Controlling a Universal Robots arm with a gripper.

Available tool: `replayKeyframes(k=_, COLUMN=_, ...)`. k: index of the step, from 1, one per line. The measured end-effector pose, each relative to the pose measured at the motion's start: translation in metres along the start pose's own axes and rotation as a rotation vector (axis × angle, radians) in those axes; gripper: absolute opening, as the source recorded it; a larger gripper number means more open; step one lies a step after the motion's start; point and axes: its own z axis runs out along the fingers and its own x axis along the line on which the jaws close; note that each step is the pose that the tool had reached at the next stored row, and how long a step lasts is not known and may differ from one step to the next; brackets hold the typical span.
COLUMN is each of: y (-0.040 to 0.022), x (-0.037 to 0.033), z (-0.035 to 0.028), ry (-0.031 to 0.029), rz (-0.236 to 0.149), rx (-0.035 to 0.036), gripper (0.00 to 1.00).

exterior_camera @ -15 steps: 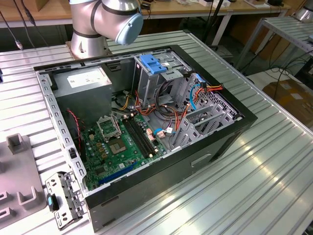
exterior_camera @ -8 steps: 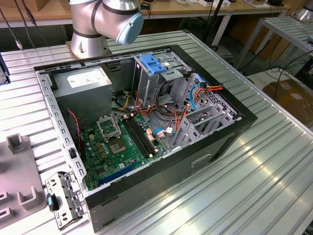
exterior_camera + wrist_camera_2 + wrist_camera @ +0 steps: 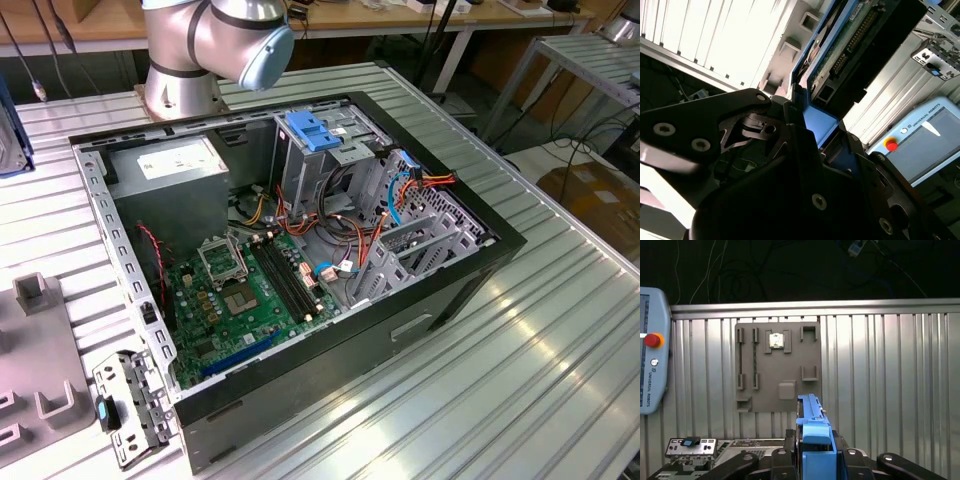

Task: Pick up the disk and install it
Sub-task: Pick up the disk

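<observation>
First wrist view: jaws clamp disk edge-on, long axis outward.

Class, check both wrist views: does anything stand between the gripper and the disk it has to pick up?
Nothing visible does. In both wrist views the disk sits clamped between the jaws of the gripper, with its blue carrier directly against them.

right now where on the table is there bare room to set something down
Bare ribbed table on the exterior view's right of the computer case. Crowded: cables inside it; grey fixture plate and metal bracket on the exterior view's left.
</observation>
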Motion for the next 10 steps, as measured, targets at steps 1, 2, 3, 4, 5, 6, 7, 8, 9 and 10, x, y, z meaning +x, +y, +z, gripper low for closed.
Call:
replayKeyframes(k=1, y=-0.0015, x=0.0001, z=0.0, ry=0.0, rz=0.0, rx=-0.0001, gripper=0.37)
replayKeyframes(k=2, y=-0.0031, x=0.0002, z=0.0, ry=0.0, rz=0.0, rx=-0.0001, gripper=0.37)
replayKeyframes(k=3, y=-0.0056, x=0.0002, z=0.0, ry=0.0, rz=0.0, rx=-0.0002, gripper=0.37)
replayKeyframes(k=4, y=-0.0078, x=0.0002, z=0.0001, ry=0.0, rz=0.0, rx=-0.0001, gripper=0.37)
replayKeyframes(k=5, y=-0.0104, x=0.0002, z=0.0, ry=0.0, rz=0.0, rx=-0.0003, gripper=0.37)
replayKeyframes(k=6, y=-0.0126, x=0.0002, z=0.0, ry=0.0001, rz=0.0, rx=-0.0004, gripper=0.37)
replayKeyframes(k=7, y=-0.0151, x=0.0002, z=0.0, ry=0.0, rz=0.0, rx=-0.0004, gripper=0.37)
replayKeyframes(k=8, y=-0.0171, x=0.0001, z=0.0, ry=0.0, rz=0.0, rx=-0.0004, gripper=0.37)
replayKeyframes(k=9, y=-0.0191, x=0.0001, z=0.0001, ry=0.0, rz=0.0, rx=-0.0004, gripper=0.37)
replayKeyframes(k=10, y=-0.0213, x=0.0, z=0.0001, ry=0.0, rz=0.0, rx=-0.0005, gripper=0.37)
